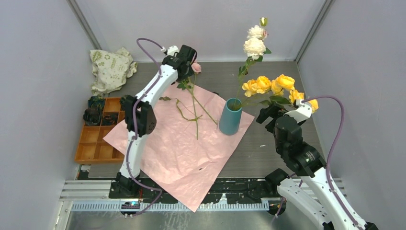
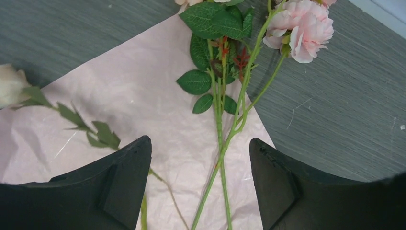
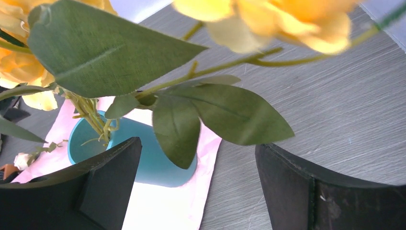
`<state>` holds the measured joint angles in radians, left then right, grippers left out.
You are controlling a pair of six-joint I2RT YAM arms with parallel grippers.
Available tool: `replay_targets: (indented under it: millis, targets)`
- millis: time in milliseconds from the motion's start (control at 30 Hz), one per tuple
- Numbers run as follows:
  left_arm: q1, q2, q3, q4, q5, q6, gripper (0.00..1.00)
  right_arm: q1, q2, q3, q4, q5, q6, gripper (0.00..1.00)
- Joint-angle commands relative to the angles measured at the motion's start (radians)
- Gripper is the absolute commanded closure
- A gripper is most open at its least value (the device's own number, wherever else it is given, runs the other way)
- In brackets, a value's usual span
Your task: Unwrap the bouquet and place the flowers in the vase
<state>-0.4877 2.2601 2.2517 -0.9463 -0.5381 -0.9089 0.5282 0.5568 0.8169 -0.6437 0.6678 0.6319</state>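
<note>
Squarely beneath left end effector [image 2: 200,143], flowers [image 2: 219,115]

The vase [image 1: 230,120] is smooth teal with a dull sheen, standing on thin pink paper [image 1: 182,148], matt and crinkled, over a grey table [image 2: 335,96] with fine ribbed grain. The flowers [image 3: 95,52] in it have cloth-like, veined matt leaves; left of the vase are an orange wooden tray [image 1: 95,148] and a rumpled cloth bag [image 1: 111,67].

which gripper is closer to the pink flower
Left: the left gripper hangs right over the pink flower; the right gripper sits past the vase, beside the yellow flowers.
</note>
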Motion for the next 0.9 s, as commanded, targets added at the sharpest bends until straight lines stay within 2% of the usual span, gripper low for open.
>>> replay_targets:
  millis: [0, 167, 400, 867]
  targets:
    - [-0.002, 0.113, 0.175, -0.019, 0.054, 0.115, 0.27, -0.001, 0.029, -0.006, 0.061, -0.013, 0.014, 0.06]
    - [-0.002, 0.153, 0.150, 0.145, 0.081, 0.210, 0.27, 0.000, 0.048, -0.011, 0.077, -0.022, 0.014, 0.06]
    - [-0.002, 0.206, 0.151, 0.283, 0.143, 0.308, 0.27, -0.001, 0.075, -0.018, 0.096, -0.030, 0.014, 0.06]
    - [-0.002, 0.362, 0.253, 0.332, 0.156, 0.334, 0.33, -0.002, 0.093, -0.011, 0.097, -0.026, 0.002, 0.06]
